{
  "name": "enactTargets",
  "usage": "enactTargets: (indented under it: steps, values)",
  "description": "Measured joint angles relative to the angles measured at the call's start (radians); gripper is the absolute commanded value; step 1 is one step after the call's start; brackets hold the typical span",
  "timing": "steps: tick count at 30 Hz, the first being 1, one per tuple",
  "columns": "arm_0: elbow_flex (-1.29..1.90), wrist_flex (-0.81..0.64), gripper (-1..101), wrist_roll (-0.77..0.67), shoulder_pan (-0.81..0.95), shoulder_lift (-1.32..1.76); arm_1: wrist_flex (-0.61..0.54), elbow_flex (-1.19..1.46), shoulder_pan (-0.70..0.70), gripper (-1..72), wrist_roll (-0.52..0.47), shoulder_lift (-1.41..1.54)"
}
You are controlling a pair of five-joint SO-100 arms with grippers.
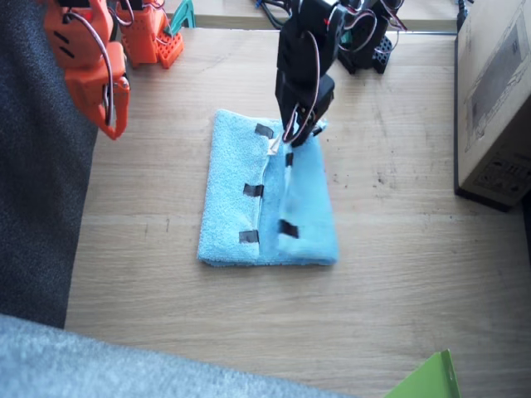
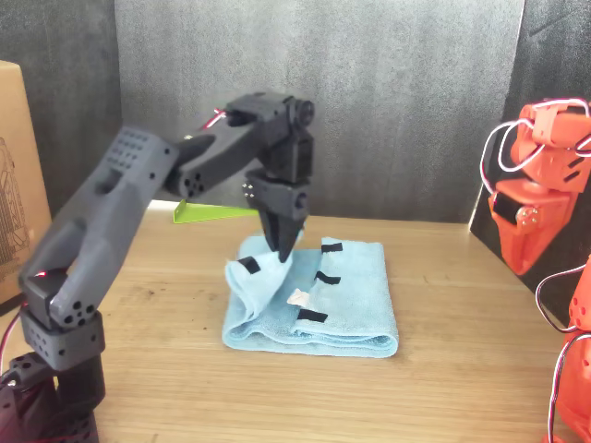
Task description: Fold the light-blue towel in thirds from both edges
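The left arm's fingers (image 1: 300,137) pinched the far end of the light-blue towel's (image 1: 232,199) right flap (right arm (image 1: 91,66) idle, its grip hidden), which ran toward the near side.

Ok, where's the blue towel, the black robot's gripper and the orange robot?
light-blue towel (image 1: 228,191): fixed view, bare left part of the cloth.
left gripper (image 2: 282,251): front view, tip of the black gripper at the towel's fold.
right arm (image 1: 91,58): fixed view, orange body, raised.

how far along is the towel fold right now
Nearly done. The light-blue towel already lies in a narrow stack, one taped edge folded inward and the other still held up. The left gripper pinches the second flap's corner, laying it down. Left: release and withdraw. The right gripper hangs idle.
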Motion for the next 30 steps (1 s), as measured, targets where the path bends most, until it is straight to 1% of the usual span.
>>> enactTargets:
  steps: [3, 8, 13, 14, 16, 17, 19, 21, 25, 30]
  values:
    - [-0.002, 0.0, 28, 0.008, -0.029, -0.003, 0.0, 0.018, 0.018, 0.1, 0.005, 0.003]
    - [-0.002, 0.0, 30, 0.057, -0.066, 0.017, -0.003, 0.021, 0.031, 0.1, 0.026, 0.011]
    - [0.012, 0.0, 29, 0.063, -0.011, 0.227, 0.002, 0.038, 0.037, 0.1, 0.037, 0.02]
    - [0.028, 0.0, 25, 0.06, 0.018, 0.278, -0.002, 0.049, 0.035, 0.1, 0.037, 0.02]
    - [0.078, 0.0, 7, 0.052, 0.103, 0.379, -0.005, 0.054, 0.035, 0.1, 0.037, 0.018]
    - [0.11, 0.0, 1, 0.044, 0.155, 0.428, -0.006, 0.057, 0.04, 0.1, 0.037, 0.026]
    - [0.204, -0.009, 0, 0.023, 0.279, 0.529, -0.017, 0.075, 0.048, 0.1, 0.037, 0.058]
    - [0.362, -0.086, 0, 0.02, 0.407, 0.652, -0.032, 0.104, 0.054, 0.0, 0.037, 0.086]
    - [0.836, -0.342, 0, 0.041, 0.629, 0.983, -0.095, 0.19, 0.071, 0.0, 0.048, 0.14]
    - [1.373, -0.583, 0, 0.048, 0.773, 1.333, -0.178, 0.342, 0.067, 0.0, 0.041, 0.249]
